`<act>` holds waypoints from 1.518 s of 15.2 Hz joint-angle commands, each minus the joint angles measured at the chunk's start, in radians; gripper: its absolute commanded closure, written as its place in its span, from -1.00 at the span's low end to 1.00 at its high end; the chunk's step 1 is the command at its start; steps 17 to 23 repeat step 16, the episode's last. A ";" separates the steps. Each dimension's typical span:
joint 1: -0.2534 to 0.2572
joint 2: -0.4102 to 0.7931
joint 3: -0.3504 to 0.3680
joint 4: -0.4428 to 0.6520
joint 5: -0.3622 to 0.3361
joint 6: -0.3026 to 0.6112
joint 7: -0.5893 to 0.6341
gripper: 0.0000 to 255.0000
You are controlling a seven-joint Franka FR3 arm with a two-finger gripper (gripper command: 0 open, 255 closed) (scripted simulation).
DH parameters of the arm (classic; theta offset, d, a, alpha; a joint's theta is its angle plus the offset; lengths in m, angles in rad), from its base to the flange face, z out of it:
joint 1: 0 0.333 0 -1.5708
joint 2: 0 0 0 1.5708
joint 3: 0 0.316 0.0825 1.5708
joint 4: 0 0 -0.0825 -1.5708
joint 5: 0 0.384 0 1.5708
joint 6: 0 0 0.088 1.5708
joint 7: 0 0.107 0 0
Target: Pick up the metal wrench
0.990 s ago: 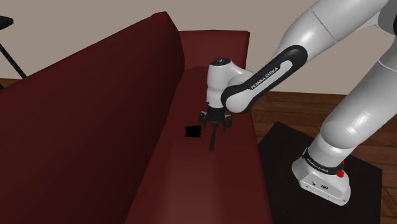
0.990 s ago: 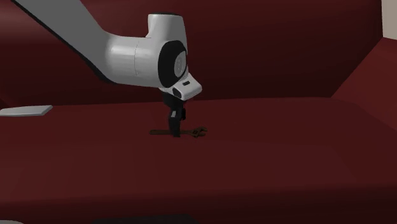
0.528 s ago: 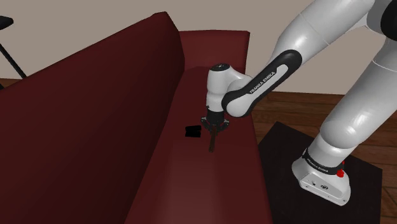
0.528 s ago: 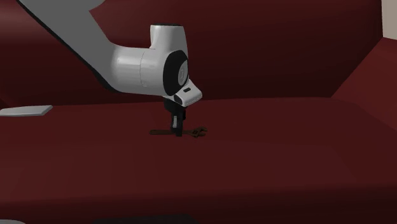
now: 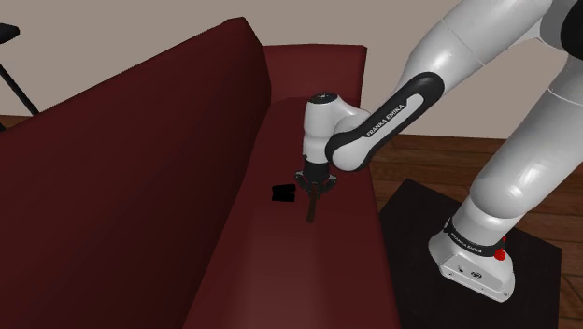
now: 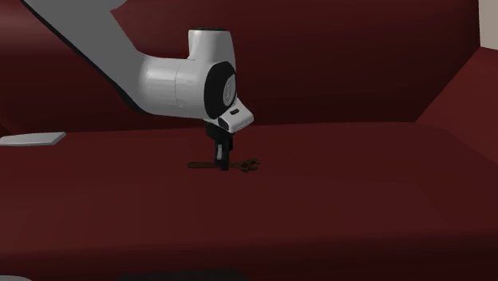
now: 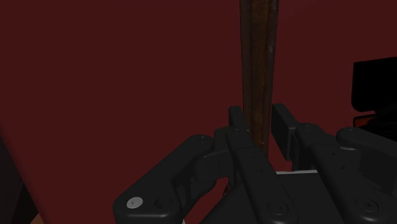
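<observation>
Black two-finger gripper clasps the long rusty-brown wrench, which lies on the dark red sofa seat

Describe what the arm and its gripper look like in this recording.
The arm has rounded glossy white links with dark joint bands; one band carries white FRANKA EMIKA lettering. Its white base shows a small red mark. The gripper is all black, with blocky linked fingers and round screws.
</observation>
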 commanded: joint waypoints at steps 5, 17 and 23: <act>0.010 -0.079 -0.006 0.018 0.070 -0.084 -0.051 1.00; 0.027 -0.187 -0.032 0.065 0.136 -0.227 -0.102 1.00; 0.027 -0.187 -0.032 0.065 0.136 -0.227 -0.102 1.00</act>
